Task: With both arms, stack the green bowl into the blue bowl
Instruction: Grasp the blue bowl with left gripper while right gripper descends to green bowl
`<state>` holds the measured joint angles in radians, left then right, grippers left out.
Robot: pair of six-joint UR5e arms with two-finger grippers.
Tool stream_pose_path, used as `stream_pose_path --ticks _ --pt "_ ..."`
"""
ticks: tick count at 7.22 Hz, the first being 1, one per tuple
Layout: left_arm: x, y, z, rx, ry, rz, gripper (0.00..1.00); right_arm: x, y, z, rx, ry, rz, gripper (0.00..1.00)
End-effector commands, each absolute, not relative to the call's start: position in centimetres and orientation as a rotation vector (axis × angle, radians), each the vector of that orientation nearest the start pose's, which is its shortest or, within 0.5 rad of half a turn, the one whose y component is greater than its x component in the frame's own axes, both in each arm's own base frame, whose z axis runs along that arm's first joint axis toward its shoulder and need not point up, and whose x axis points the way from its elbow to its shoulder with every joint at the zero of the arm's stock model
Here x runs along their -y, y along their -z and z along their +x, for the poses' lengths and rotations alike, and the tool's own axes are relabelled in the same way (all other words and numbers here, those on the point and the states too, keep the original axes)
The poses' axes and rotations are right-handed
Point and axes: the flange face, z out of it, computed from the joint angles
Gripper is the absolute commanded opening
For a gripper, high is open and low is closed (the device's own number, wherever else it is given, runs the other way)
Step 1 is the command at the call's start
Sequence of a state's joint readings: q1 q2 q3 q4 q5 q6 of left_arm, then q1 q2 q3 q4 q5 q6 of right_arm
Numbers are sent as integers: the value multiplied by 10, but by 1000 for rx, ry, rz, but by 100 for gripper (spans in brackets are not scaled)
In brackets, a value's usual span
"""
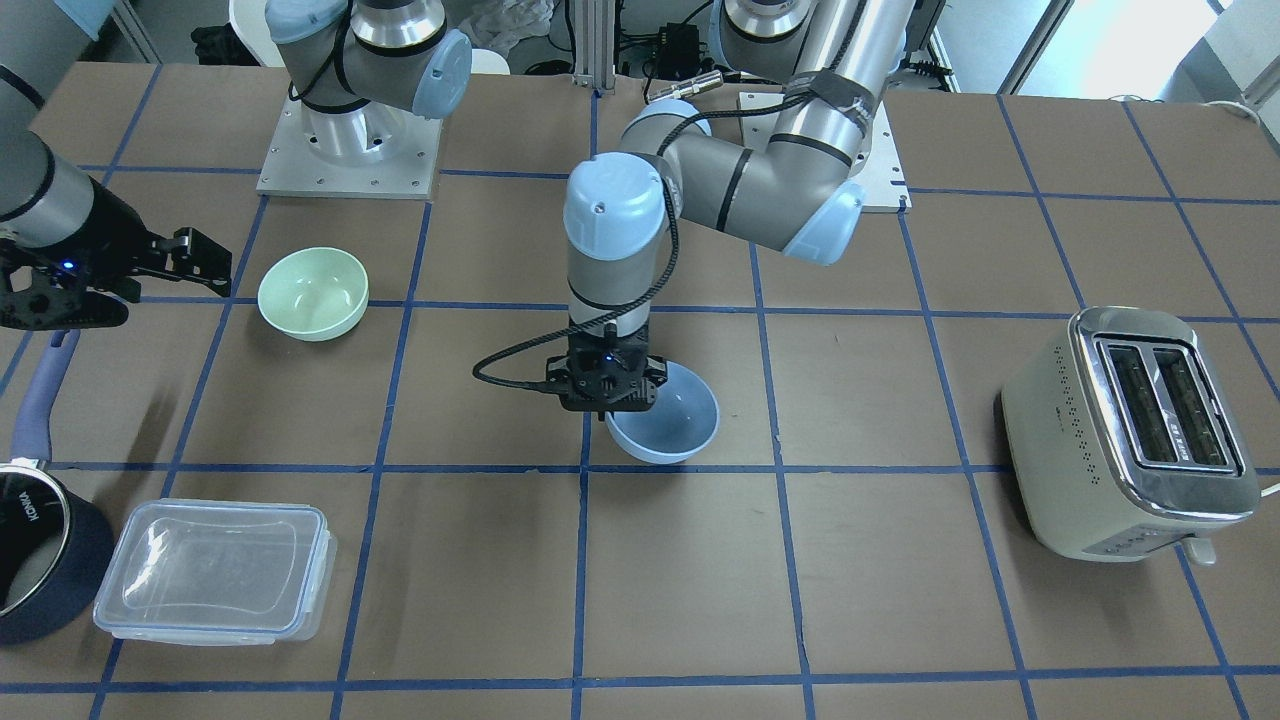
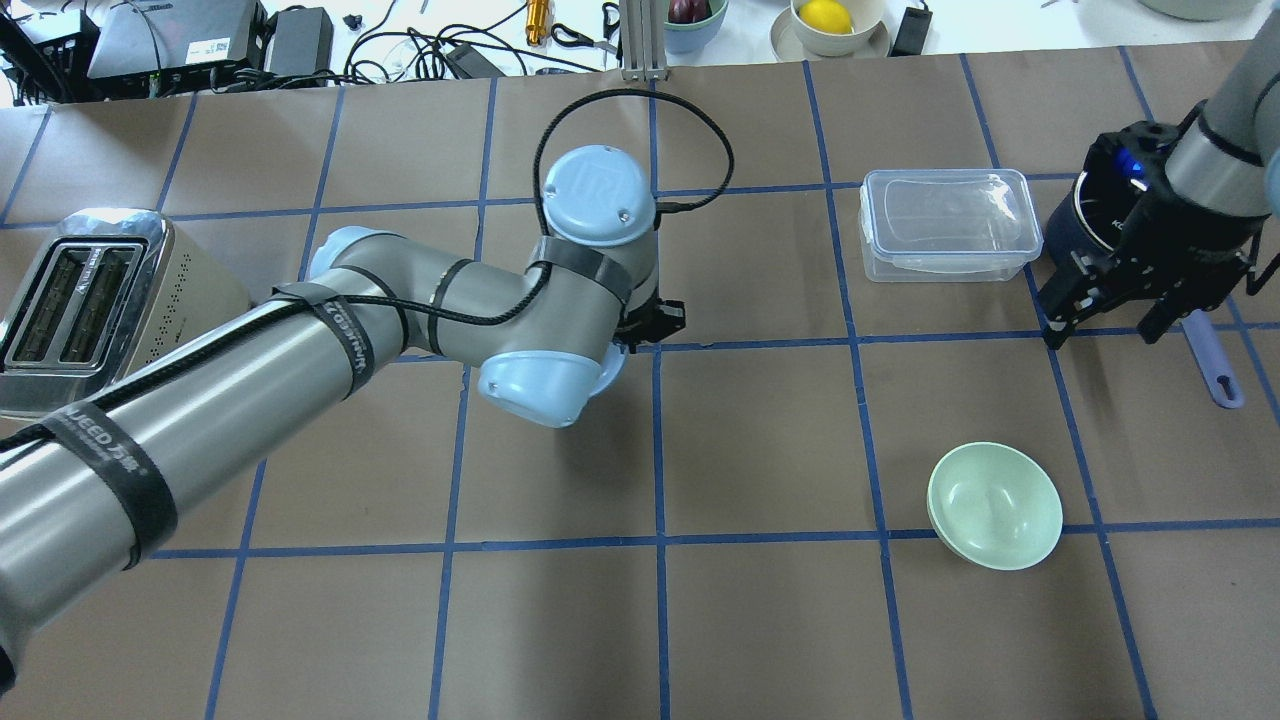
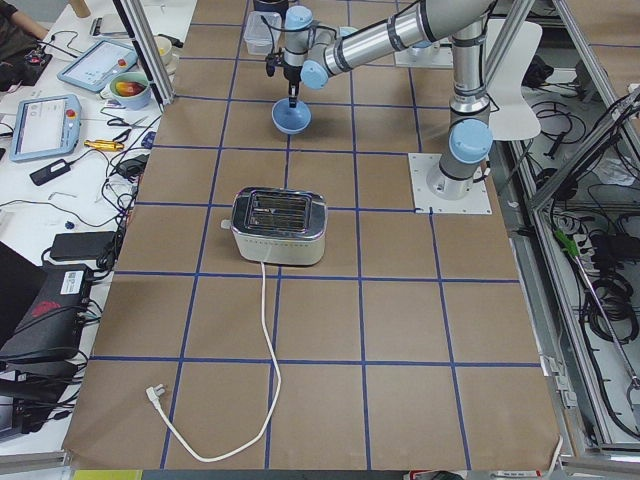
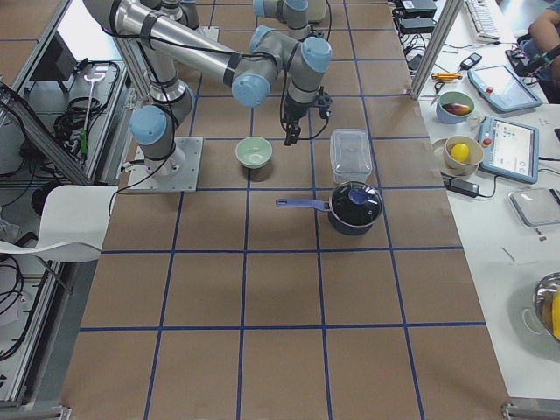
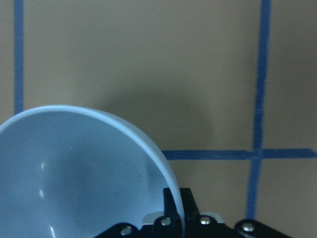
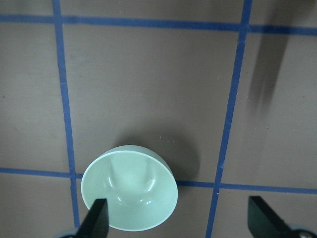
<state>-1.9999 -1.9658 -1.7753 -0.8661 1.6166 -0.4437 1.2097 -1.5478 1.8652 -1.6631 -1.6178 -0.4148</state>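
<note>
The blue bowl point(image 1: 668, 420) is at the table's middle, tilted. My left gripper point(image 1: 604, 398) is shut on its rim. In the left wrist view the rim of the blue bowl point(image 5: 74, 173) sits between the fingers point(image 5: 187, 203). The green bowl point(image 1: 313, 293) stands upright on the table on my right side, and also shows in the overhead view point(image 2: 995, 505). My right gripper point(image 2: 1105, 312) is open and empty, held above the table beyond the green bowl. In the right wrist view the green bowl point(image 6: 130, 187) lies below, near one of the wide-apart fingers point(image 6: 97, 218).
A clear lidded plastic container point(image 2: 950, 225) and a dark navy saucepan point(image 1: 40, 545) with a long handle point(image 2: 1212, 365) sit near my right gripper. A cream toaster point(image 2: 90, 295) stands at my far left, its cord trailing on the table point(image 3: 265, 400).
</note>
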Motion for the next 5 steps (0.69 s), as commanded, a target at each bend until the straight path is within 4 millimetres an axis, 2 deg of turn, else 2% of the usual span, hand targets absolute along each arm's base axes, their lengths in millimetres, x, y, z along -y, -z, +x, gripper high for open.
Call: stream_pose_path --ticks 1,2,3,4,5 --pt "473 -223 -395 -3138 135 -101 0 435 -275 -36 -3127 -440 -111 99" --pt "467 -218 -406 -3139 136 -116 0 421 -250 -31 -3117 -452 -145 99" --pt "456 -219 -418 -3141 138 -121 0 410 -231 -26 -3098 -453 -262 96" --pt "455 -215 -420 -3139 125 -180 19 404 -219 -24 -3110 -409 -319 90" --pt "455 -218 -421 -3138 135 -188 65 396 -209 -21 -3105 -419 -322 80"
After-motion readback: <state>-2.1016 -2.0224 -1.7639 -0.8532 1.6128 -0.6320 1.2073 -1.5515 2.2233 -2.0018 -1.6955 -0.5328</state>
